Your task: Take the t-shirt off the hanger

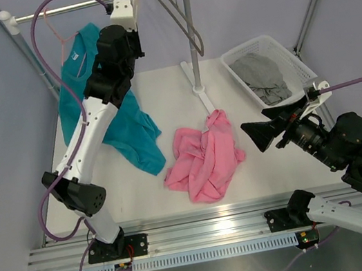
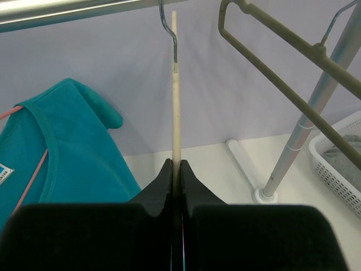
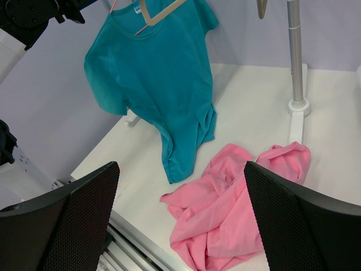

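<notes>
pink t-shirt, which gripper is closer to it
Right. The right gripper hovers open high above the table; the left gripper is up at the rail, shut on the cream hanger.

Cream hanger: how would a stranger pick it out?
Find the metal rail above the table's back. Of three hangers on it, the cream hanger is the middle one, pinched by the left end effector. It is pale and bare, unlike the pink hanger under a teal shirt and the dark hanger.

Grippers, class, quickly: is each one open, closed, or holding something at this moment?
Left gripper: closed on the cream hanger.
Right gripper: open, holding nothing.
</notes>
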You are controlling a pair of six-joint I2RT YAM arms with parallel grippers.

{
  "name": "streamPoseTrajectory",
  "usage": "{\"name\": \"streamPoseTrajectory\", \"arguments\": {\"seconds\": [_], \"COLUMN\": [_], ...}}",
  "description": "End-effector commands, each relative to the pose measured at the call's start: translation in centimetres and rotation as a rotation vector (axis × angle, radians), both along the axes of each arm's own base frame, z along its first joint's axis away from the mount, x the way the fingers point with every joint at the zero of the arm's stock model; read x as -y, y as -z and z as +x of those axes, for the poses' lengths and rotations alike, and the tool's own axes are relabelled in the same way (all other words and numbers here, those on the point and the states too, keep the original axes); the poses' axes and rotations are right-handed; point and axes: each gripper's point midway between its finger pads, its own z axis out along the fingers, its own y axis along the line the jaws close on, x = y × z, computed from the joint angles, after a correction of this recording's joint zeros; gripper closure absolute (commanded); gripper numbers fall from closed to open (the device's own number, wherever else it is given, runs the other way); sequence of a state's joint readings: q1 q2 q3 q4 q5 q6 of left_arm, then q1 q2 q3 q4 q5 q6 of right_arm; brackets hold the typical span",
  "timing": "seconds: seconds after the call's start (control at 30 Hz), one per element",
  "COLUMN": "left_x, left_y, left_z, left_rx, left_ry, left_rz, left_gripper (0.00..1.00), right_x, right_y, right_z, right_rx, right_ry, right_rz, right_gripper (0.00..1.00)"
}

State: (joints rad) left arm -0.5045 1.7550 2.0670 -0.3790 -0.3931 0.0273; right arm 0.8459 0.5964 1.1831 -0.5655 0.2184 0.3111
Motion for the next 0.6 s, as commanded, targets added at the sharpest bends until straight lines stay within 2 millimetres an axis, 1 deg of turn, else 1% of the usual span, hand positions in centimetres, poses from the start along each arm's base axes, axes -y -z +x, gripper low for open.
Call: {"name": "streamPoseTrajectory", "arguments": {"seconds": [0.0, 0.03, 0.07, 0.1, 0.13, 0.17, 0.2, 0.23, 0.27, 0.3, 0.33, 0.37, 0.4, 0.43, 0.47, 0.5, 0.53, 0.57], "left_x": [-0.8, -0.5, -0.4, -0.5, -0.6, -0.7, -0.7, -0.6, -0.7, -1.3, -1.4, -1.6, -2.2, -2.3, -2.1, -2.4, -1.9, -2.6], "left_y": [-2.8, -2.6, -2.7, -2.7, -2.9, -3.1, -4.0, -3.5, -3.7, -5.2, -4.4, -4.6, -6.0, -5.9, -4.1, -3.1, -2.8, -1.6], "left_z": [-0.7, -0.8, -0.9, -1.2, -1.5, -1.8, -2.7, -3.2, -3.9, -5.7, -6.4, -7.5, -10.0, -11.2, -12.2, -14.6, -14.9, -17.0], "left_rx": [0.067, 0.064, 0.066, 0.066, 0.07, 0.074, 0.091, 0.082, 0.085, 0.112, 0.094, 0.094, 0.115, 0.11, 0.058, 0.03, 0.008, -0.02], "left_ry": [-0.008, 0.004, 0.014, 0.02, 0.022, 0.026, 0.055, 0.074, 0.091, 0.117, 0.13, 0.145, 0.181, 0.206, 0.23, 0.274, 0.296, 0.306], "left_rz": [-0.061, -0.059, -0.061, -0.063, -0.063, -0.067, -0.064, -0.048, -0.037, -0.046, -0.04, -0.045, -0.077, -0.085, -0.121, -0.142, -0.161, -0.202], "left_gripper": [0.98, 0.9, 0.56, 0.39, 0.25, 0.06, 0.01, 0.01, 0.01, 0.01, 0.01, 0.01, 0.01, 0.01, 0.01, 0.01, 0.01, 0.01], "right_x": [0.1, 0.1, 0.0, 0.0, 0.0, -0.1, -0.3, -0.6, -1.0, -1.3, -1.4, -1.6, -1.6, -1.8, -2.1, -2.1, -2.2, -2.6], "right_y": [-0.5, -0.5, -0.5, -0.5, -0.5, -0.4, -0.2, -0.2, 0.0, 0.1, 0.3, 0.6, 0.9, 1.1, 1.6, 2.0, 2.4, 3.3], "right_z": [-0.2, -0.3, -0.4, -0.4, -0.4, -0.4, -0.3, -0.5, -0.4, -0.5, -0.4, 0.0, 0.2, 0.4, 0.8, 1.3, 1.8, 2.6], "right_rx": [0.017, 0.017, 0.019, 0.018, 0.017, 0.016, 0.012, 0.01, 0.004, 0.002, -0.004, -0.017, -0.027, -0.035, -0.048, -0.059, -0.069, -0.092], "right_ry": [-0.006, -0.01, -0.014, -0.015, -0.017, -0.02, -0.026, -0.047, -0.059, -0.075, -0.073, -0.066, -0.058, -0.054, -0.048, -0.028, -0.013, 0.008], "right_rz": [0.015, 0.015, 0.017, 0.016, 0.015, 0.014, 0.002, -0.002, -0.012, -0.017, -0.028, -0.044, -0.056, -0.065, -0.082, -0.097, -0.108, -0.132], "right_gripper": [0.0, 0.01, 0.01, 0.0, 0.0, 0.01, 0.0, 0.01, 0.01, 0.0, 0.01, 0.01, 0.01, 0.0, 0.01, 0.01, 0.0, 0.0]}}
